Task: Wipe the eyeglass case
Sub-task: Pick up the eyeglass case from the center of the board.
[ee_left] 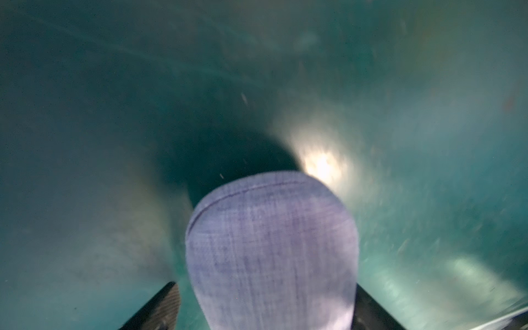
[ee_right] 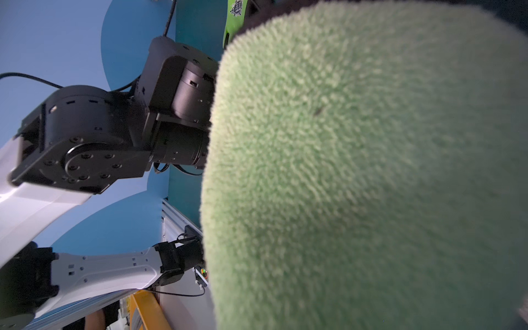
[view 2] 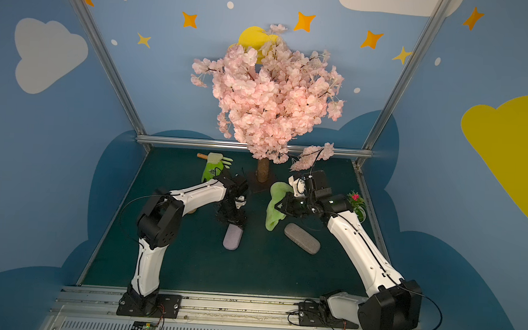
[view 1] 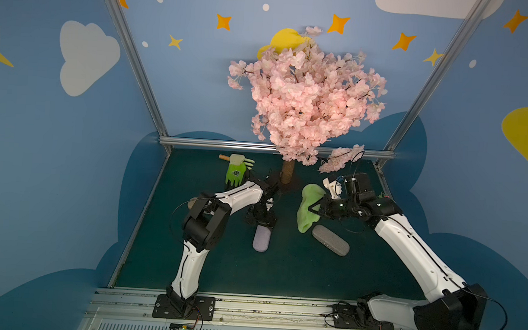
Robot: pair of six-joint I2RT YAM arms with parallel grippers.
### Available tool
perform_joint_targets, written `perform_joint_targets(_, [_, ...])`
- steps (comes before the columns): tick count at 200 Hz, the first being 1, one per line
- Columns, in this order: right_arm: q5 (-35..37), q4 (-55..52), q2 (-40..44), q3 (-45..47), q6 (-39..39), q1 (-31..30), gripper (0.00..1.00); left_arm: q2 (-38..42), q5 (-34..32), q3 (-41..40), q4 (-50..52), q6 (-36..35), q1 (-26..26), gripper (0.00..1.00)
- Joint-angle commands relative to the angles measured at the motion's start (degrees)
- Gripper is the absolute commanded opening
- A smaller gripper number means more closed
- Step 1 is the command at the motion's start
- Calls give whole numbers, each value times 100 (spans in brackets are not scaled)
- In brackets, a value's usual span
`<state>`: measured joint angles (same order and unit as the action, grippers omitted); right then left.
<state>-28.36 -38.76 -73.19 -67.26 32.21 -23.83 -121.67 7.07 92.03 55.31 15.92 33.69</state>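
Note:
A lavender eyeglass case (view 1: 261, 239) (view 2: 232, 237) lies on the green table, long axis pointing away from me. My left gripper (view 1: 264, 221) (view 2: 232, 218) (ee_left: 268, 308) stands over its far end, jaws open and straddling it. In the left wrist view a strip of table shows between one finger (ee_left: 168, 303) and the case (ee_left: 271, 251); the other finger sits against it. A grey eyeglass case (view 1: 330, 240) (view 2: 302, 239) lies to the right. Just above and behind it, my right gripper (view 1: 314, 206) (view 2: 280, 206) is shut on a hanging green cloth (view 1: 306, 220) (view 2: 272, 218). The cloth (ee_right: 357, 171) hides its fingers in the right wrist view.
A pink blossom tree (view 1: 304, 96) stands at the back middle, its trunk (view 1: 287, 172) between the arms. A green glove (view 1: 236, 172) and a wooden handle (view 1: 224, 157) lie at the back left. A small potted plant (view 2: 356, 203) sits by the right edge.

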Motion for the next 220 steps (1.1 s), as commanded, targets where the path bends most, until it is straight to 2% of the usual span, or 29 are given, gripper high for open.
perform_joint_targets(1, [-160, 257, 10, 42, 154, -18, 0, -302, 444, 66, -125, 311, -16, 86])
perform_joint_targets(47, [-204, 301, -26, 74, 172, -56, 0, -688, 483, 595, 90, 268, -158, 88])
perform_joint_targets(93, [-152, 314, -19, 83, 155, -62, 0, -506, 563, 230, 134, 238, -126, 65])
perform_joint_targets(128, [-160, 351, -117, 21, 219, -93, 0, -322, 594, 29, -131, 442, -258, 41])
perform_joint_targets(140, [-85, 316, -117, -19, 212, -143, 0, -201, 974, 9, -287, 666, -460, 37])
perform_joint_targets(153, [243, 108, -59, -158, 74, -301, 0, 196, 1617, -279, -825, 1213, -781, 31])
perform_joint_targets(165, [719, -128, 9, -291, -123, -532, 0, 744, 2283, -868, -1565, 2005, -1111, 23])
perform_joint_targets(183, [1313, -163, 76, -331, -318, -953, 0, 1638, 3108, -2090, -3470, 3908, -1520, 9])
perform_joint_targets(203, [1789, 30, 13, -329, -419, -1556, 0, 2312, 3161, -3332, -5366, 5931, -1733, 4])
perform_joint_targets(220, [2140, 301, -161, -408, -592, -2173, 0, 2649, 3035, -3974, -6333, 7023, -1755, 3])
